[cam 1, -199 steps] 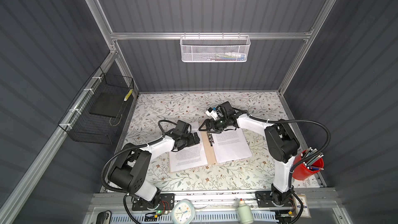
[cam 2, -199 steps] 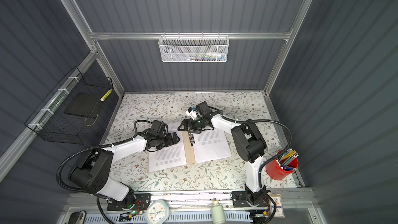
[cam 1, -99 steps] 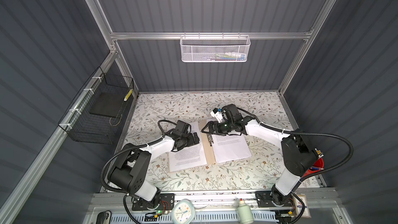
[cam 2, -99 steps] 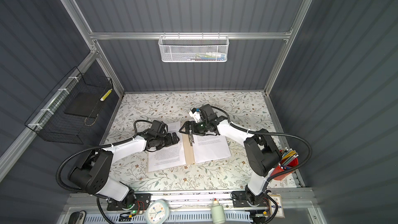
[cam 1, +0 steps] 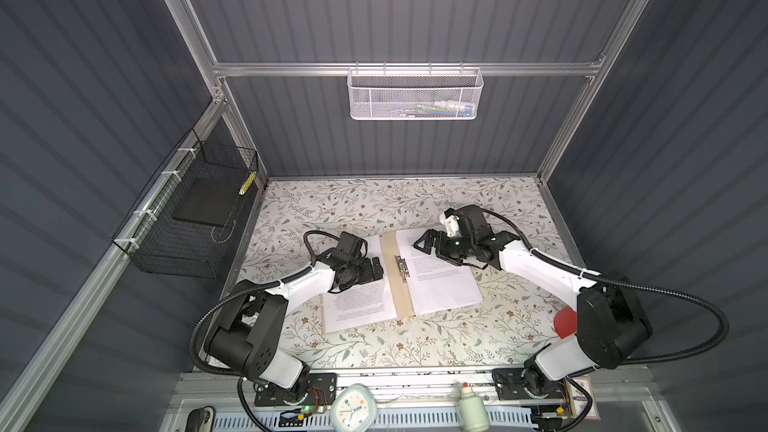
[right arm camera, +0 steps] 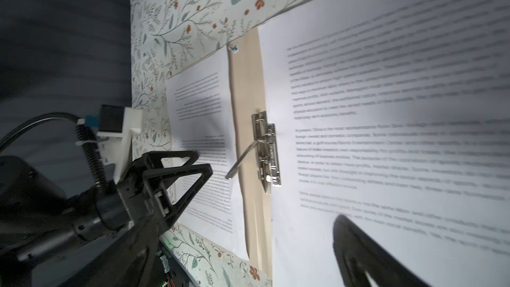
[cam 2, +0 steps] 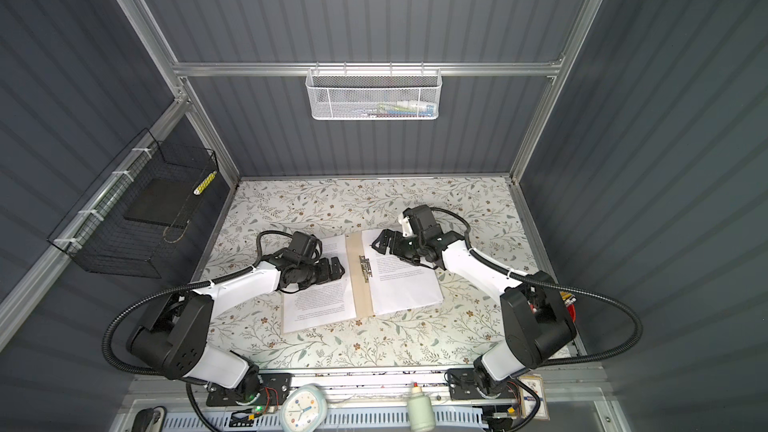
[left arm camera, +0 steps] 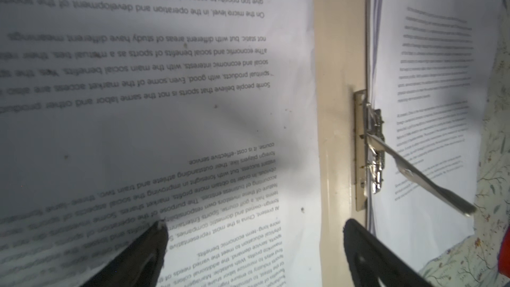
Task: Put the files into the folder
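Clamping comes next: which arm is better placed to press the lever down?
Left, probably: its open fingers hover level with the raised lever, close beside it; the right fingers sit farther back.

The things are carried by a table (cam 1: pixel 374 201) covered in a pale surface printed with leaves and small flowers. One thing is seen to be laid directly on it: the folder (cam 1: pixel 394 284), opened flat, with its tan middle strip set between the left gripper (cam 1: pixel 376 270) and the right gripper (cam 1: pixel 422 241). Both of its halves are covered by the files (cam 1: pixel 440 288), one half being found beneath each gripper. A red container (cam 1: pixel 564 322) is partly seen at the table's edge, well apart from the right gripper; whether it is stood on the table cannot be told.
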### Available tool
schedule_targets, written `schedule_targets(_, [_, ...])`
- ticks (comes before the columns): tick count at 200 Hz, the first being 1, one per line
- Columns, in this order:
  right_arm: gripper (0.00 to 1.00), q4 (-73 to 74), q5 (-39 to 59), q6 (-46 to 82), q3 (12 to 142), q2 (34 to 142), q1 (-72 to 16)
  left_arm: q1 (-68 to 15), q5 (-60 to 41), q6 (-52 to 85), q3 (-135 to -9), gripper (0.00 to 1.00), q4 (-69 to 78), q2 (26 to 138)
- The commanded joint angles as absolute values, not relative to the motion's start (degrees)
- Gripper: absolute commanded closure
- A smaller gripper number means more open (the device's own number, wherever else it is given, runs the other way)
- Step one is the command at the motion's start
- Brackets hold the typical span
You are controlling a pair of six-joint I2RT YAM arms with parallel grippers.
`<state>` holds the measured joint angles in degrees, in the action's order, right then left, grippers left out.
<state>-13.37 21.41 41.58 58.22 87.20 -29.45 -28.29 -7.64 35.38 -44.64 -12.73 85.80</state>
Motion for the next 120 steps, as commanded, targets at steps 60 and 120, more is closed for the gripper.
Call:
schedule_targets(60, [0.22, -8.5, 21.6, 49.4, 57.0, 88.6, -32.7, -28.2, -23.4, 34.0, -44.1, 0.0, 0.8, 86.4])
schedule_targets(120, [0.37, -14.7, 18.7, 56.0, 59.1, 91.0, -34.4, -28.2, -20.8, 32.4, -42.0, 0.0, -0.2, 88.8])
